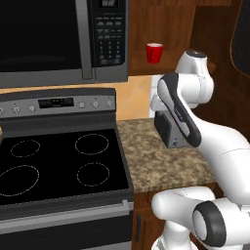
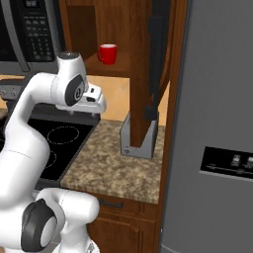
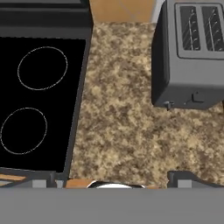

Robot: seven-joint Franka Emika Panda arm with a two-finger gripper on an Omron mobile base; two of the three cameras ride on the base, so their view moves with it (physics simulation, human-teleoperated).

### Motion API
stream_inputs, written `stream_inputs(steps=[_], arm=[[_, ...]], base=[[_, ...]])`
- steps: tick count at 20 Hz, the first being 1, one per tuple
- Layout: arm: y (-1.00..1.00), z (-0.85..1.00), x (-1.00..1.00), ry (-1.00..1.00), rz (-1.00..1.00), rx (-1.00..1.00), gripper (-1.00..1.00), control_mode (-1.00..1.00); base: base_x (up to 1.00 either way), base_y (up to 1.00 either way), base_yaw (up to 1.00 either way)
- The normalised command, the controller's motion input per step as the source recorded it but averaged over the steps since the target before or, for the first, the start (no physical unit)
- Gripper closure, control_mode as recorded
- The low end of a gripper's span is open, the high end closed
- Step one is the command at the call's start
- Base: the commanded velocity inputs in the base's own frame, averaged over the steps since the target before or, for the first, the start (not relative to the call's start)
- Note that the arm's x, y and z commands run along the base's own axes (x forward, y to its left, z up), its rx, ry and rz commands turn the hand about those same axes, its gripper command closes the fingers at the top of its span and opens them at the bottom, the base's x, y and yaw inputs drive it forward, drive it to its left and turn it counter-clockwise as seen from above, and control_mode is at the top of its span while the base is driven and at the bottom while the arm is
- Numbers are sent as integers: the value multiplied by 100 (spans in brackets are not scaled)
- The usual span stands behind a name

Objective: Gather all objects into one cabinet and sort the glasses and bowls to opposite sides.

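The fridge [image 2: 217, 123] fills the right base view from twelve down to five o'clock, a flat grey wall. Next in size, the stove [image 1: 58, 166] spreads black across the left base view from seven to nine o'clock, four thin burner rings on its glass, with the microwave [image 1: 58, 39] hanging above it at eleven. The cabinet [image 2: 143, 59], dark reddish-brown wood, stands open at twelve o'clock in the right base view. The speckled counter [image 3: 122, 122] runs between stove and toaster [image 3: 192, 57]; in the hand view the toaster sits at two o'clock, slots facing up, its long side running away from the camera. The arm [image 1: 195, 127] bends up from five o'clock in the left base view. The gripper [image 3: 113, 177] hangs over bare counter, fingers spread wide apart, nothing between them. Smallest of all, the red mug [image 2: 107, 53]: upright on the cabinet shelf, mouth up, handle toward nine o'clock in the right base view.
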Motion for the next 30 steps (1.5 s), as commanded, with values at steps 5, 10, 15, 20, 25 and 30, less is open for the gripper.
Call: stream_inputs(steps=[5,10,15,20,25,30], arm=[[0,76,-2,-52,-2,0,-100,-100],[7,93,31,-40,-9,0,-100,-100],[9,53,39,-39,-13,0,-100,-100],[0,9,28,-38,-17,0,-100,-100],[-3,49,30,-2,-9,0,-100,-100],[0,57,20,9,-4,0,-100,-100]], base=[[0,0,0],[0,0,0],[0,0,0],[0,0,0],[0,0,0],[0,0,0]])
